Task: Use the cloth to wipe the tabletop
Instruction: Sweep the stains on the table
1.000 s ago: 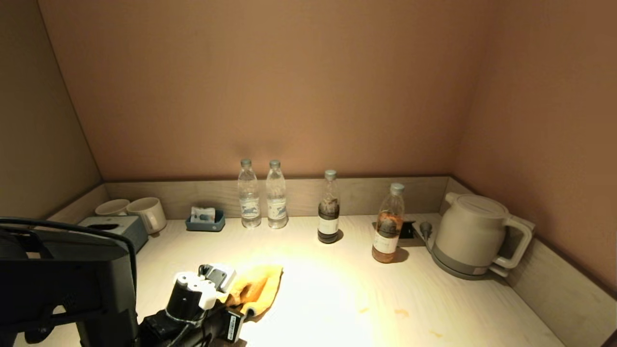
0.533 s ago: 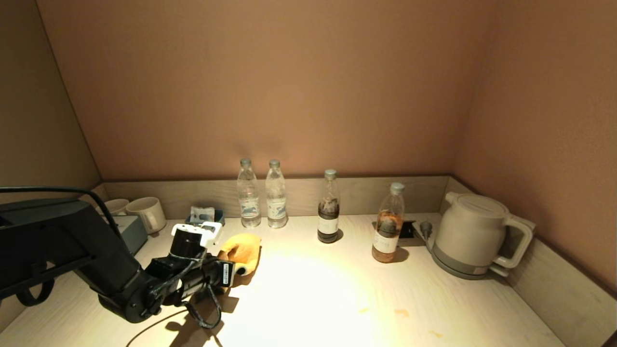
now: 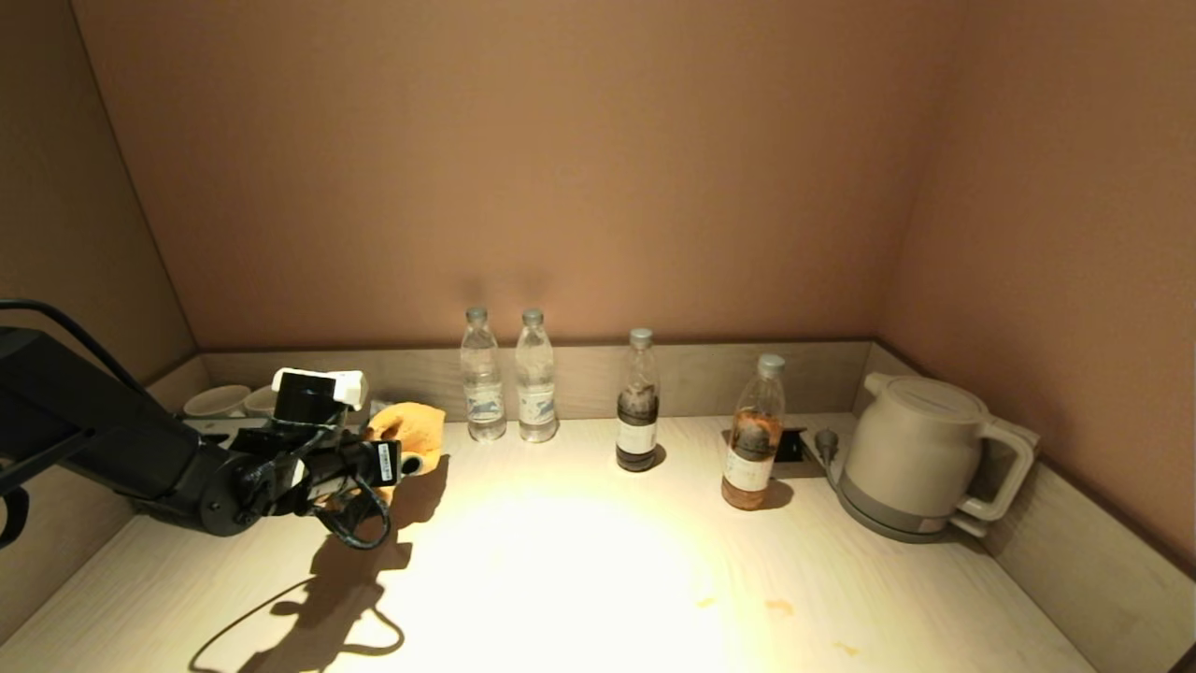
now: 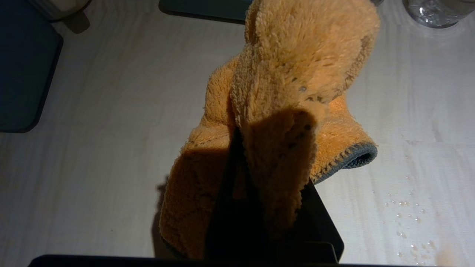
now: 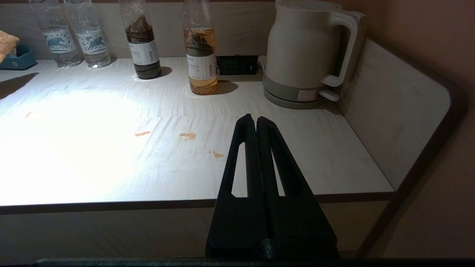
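Observation:
The orange cloth (image 3: pixel 409 428) hangs bunched from my left gripper (image 3: pixel 407 451) at the back left of the tabletop (image 3: pixel 598 561), just in front of the rear rim. In the left wrist view the cloth (image 4: pixel 304 55) drapes over the dark fingers (image 4: pixel 233 174), with its grey edging curled to one side. The left gripper (image 4: pixel 267 155) is shut on it, above the pale surface (image 4: pixel 92 111). Small orange stains (image 3: pixel 778 607) mark the front right of the tabletop. My right gripper (image 5: pixel 256 119) is shut and empty, parked before the front edge; it is out of the head view.
Two water bottles (image 3: pixel 483 379) (image 3: pixel 535 379), a dark tea bottle (image 3: pixel 638 402) and an amber bottle (image 3: pixel 752 435) stand along the back. A white kettle (image 3: pixel 920 458) sits back right. Mugs (image 3: pixel 217 402) and a blue tray (image 5: pixel 16 59) are back left.
My left arm has swung from the front of the tabletop to the back left, carrying the cloth away from me and toward the mugs. The right arm has not moved.

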`<state>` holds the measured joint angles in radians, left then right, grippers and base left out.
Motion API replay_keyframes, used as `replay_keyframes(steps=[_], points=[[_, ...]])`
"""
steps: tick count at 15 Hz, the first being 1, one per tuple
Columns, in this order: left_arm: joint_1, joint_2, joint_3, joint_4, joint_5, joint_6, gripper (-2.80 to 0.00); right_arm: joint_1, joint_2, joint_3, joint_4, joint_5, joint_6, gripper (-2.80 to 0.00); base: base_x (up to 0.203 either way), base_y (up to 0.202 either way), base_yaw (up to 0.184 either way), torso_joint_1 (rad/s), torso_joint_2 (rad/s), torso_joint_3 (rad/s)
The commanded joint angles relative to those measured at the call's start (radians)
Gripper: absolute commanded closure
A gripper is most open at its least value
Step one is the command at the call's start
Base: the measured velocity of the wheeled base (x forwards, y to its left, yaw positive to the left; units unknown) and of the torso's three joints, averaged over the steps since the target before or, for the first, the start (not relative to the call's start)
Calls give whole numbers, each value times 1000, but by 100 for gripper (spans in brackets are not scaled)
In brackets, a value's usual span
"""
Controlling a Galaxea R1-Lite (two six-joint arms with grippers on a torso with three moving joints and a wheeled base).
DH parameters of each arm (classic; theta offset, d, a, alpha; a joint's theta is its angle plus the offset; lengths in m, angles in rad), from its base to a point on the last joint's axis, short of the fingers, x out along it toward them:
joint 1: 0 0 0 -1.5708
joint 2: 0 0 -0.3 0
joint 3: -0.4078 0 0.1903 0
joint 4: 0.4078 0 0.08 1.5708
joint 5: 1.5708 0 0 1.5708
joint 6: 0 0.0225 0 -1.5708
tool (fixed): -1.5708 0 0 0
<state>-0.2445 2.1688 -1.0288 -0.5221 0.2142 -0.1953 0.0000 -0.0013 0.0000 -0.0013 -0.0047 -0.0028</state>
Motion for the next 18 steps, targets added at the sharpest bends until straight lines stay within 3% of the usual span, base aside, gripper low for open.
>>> replay_keyframes(steps=[1, 5, 11, 18], points=[[19, 19, -25, 14, 2, -1, 0, 0, 1, 0, 0, 0, 0, 0, 0, 0, 0, 0, 0, 0], [50, 132, -93, 94, 18, 0, 0, 0, 1, 0, 0, 0, 0, 0, 0, 0, 0, 0, 0, 0], [45, 164, -122, 97, 20, 1, 0, 0, 1, 0, 0, 0, 0, 0, 0, 0, 0, 0, 0, 0], [-83, 151, -90, 89, 25, -17, 0, 0, 1, 0, 0, 0, 0, 0, 0, 0, 0, 0, 0, 0]])
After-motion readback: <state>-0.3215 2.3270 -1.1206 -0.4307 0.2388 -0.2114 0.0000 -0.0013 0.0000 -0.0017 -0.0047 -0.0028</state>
